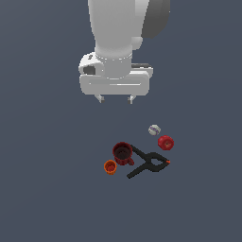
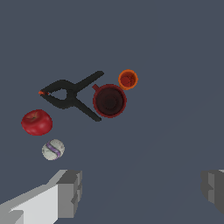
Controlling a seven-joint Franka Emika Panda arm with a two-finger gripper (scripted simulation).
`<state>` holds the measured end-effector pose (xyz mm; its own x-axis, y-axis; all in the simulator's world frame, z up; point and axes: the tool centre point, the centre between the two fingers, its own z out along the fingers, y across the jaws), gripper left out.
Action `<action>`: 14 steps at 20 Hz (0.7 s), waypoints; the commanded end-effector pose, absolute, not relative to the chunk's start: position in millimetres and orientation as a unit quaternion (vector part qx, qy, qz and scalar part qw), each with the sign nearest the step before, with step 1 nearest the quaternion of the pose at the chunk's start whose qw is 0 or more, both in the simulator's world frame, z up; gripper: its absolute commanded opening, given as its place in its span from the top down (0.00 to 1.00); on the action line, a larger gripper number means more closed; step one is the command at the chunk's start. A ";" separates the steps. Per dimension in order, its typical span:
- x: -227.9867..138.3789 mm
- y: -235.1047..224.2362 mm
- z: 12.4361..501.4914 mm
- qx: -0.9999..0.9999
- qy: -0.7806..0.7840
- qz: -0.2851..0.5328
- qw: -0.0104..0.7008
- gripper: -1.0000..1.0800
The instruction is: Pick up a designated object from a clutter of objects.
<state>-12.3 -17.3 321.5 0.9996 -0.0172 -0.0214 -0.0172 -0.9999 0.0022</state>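
Ball: we find the small grey-white ball [image 1: 154,130] with purple seam bands lying on the dark surface [image 1: 47,189] at the edge of the group, just beside the red apple [image 1: 165,142] but apart from it; this is the thing we have to lift.
Clutter: the dark red mug [image 1: 123,153] stands upright with the little orange cup [image 1: 110,167] close by it, and the black clamp [image 1: 147,163] lies flat with one handle reaching up to the mug.
Why the layout matters: the ball sits on the outer side of the group, so we judge it can be reached from above without disturbing the mug or clamp; only the apple is near enough to get in the way of a finger.
Gripper: our gripper [image 1: 115,99] is spread wide with nothing between its fingers [image 2: 70,192].
Arm pose: we hang well above the surface with the hand pointing straight down, off to the exterior view's left of the ball, not yet over it.
Next need: we judge a sideways shift over the ball comes before any descent.
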 end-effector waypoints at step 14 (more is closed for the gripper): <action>-12.3 -6.6 321.5 1.000 0.025 -0.009 0.012 0.04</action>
